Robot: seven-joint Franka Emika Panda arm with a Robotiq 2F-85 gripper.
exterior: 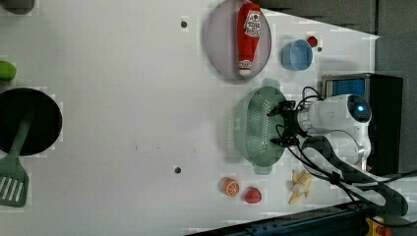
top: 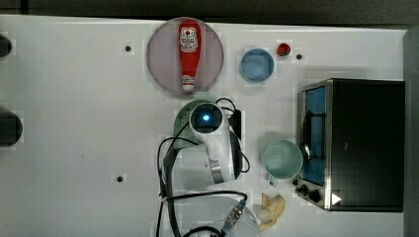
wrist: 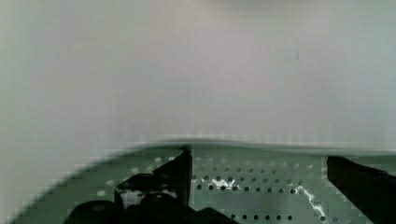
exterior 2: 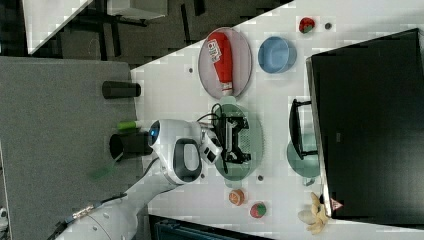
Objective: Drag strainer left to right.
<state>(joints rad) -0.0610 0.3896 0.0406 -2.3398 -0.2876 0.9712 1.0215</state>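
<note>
Hovering over the strainer [exterior: 255, 125] — gripper [exterior: 281, 127], jaws spread wide.

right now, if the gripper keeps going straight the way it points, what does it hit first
Most likely the strainer. The open gripper points down into its bowl, one finger close over the perforated bottom. How much gap remains is hard to judge.
</note>
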